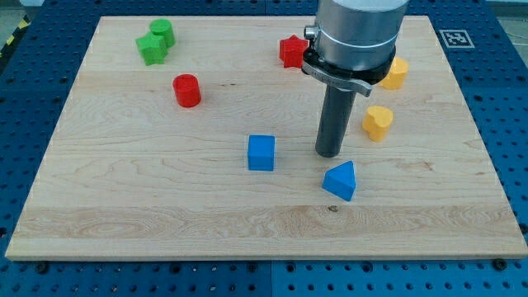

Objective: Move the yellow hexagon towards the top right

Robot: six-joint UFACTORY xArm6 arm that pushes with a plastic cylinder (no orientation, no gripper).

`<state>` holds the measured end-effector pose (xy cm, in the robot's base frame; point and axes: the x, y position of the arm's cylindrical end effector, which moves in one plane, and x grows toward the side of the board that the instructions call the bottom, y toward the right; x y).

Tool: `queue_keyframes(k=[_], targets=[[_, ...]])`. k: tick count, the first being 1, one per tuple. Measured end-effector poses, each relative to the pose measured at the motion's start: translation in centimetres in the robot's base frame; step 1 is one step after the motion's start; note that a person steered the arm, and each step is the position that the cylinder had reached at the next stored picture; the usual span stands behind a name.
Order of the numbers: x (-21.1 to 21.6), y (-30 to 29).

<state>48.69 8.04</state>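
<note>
on the pale wooden board [124, 198], my tip [330, 155] touches nothing, between the blue cube [261, 153] and yellow heart-shaped block [378, 122], the yellow hexagon [395, 73] beyond.

Light is bright and even across the wooden board [165, 206], falling mostly from above. Shadows are short and soft, pooled close under each block. No glare shows on the wood. Focus is sharp to every edge; board edges run straight, without visible bending.
</note>
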Motion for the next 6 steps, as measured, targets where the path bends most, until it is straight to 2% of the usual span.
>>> queue_keyframes(k=[3, 4, 5, 6], targets=[[2.8, 3.9], [1.6, 5.2], [-2.6, 9.3], [-3.6, 12.6]])
